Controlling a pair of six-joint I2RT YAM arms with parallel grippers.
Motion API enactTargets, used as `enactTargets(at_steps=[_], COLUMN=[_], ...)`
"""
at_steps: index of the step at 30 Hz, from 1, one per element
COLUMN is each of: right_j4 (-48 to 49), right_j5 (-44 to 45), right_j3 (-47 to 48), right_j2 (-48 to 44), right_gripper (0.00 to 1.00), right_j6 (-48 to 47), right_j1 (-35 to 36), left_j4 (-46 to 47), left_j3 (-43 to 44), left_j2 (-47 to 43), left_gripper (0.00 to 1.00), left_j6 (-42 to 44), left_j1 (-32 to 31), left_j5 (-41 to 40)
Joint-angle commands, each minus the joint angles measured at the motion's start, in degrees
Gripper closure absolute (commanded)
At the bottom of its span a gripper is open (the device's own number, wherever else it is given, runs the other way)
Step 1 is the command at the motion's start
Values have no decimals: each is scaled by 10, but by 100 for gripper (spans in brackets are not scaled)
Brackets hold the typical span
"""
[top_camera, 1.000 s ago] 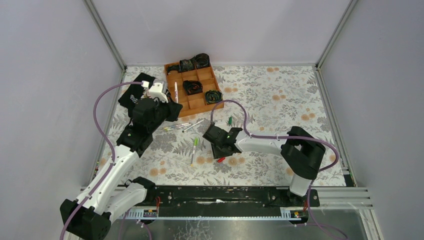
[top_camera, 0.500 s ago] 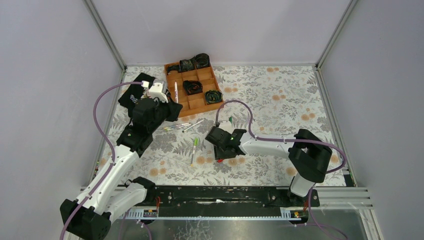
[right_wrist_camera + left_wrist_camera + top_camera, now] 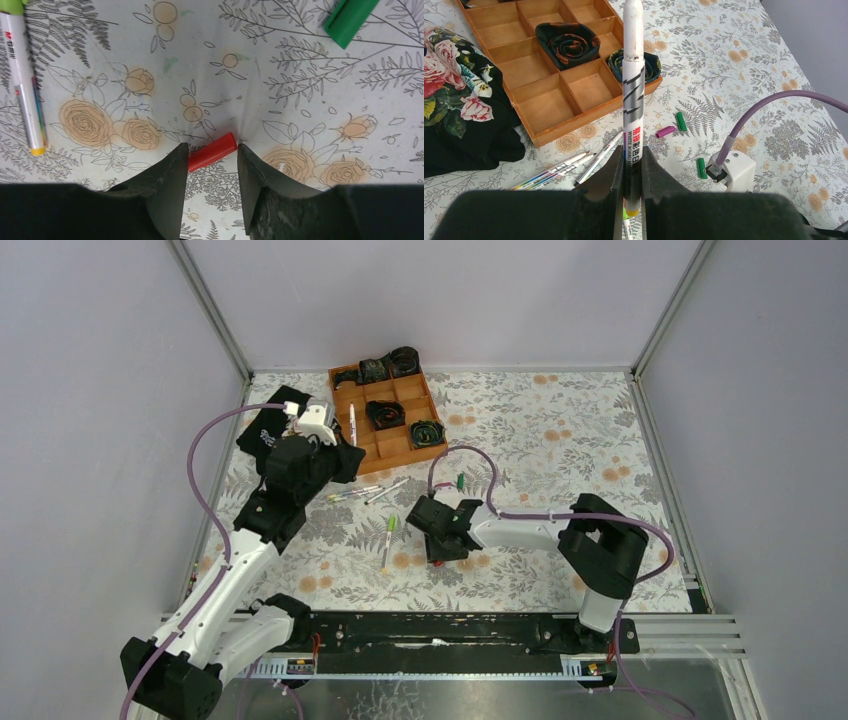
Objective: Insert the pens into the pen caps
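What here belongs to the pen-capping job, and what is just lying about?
Job: white marker pen in the left gripper; loose white pens; small red plastic cap; green plastic caps; magenta cap.
Lying about: brown wooden divided tray; black coiled rolls; black floral cloth.

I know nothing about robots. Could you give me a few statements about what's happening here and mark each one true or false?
1. The left gripper is shut on a white pen. True.
2. The right gripper holds the red cap in the air. False: the cap lies on the tablecloth between the open fingers.
3. The magenta cap sits in the wooden tray. False: it lies on the tablecloth, outside the tray.
4. A green cap lies loose on the tablecloth. True.
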Motion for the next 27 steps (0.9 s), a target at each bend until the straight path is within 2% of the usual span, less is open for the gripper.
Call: enactTargets(at_steps=[1, 17, 23, 27], right_j4=[3, -81, -61, -68], right_j5=[-2, 46, 34, 58], right_j3=[32, 73, 57, 74], right_j2=[12, 50, 53, 69], right_gripper=[53, 62, 69, 68], right_j6=[-7, -12, -3, -18], right_j1=[7, 35, 35, 32], left_j4=[14, 17, 17, 16], left_j3=[-3, -4, -4, -5], left_j2=[2, 3, -1, -3], left_gripper=[100, 100, 100, 100], left_j6=[-2, -6, -7, -7], left_j1=[2, 2, 1, 2], left_j5=[-1, 9, 9, 8])
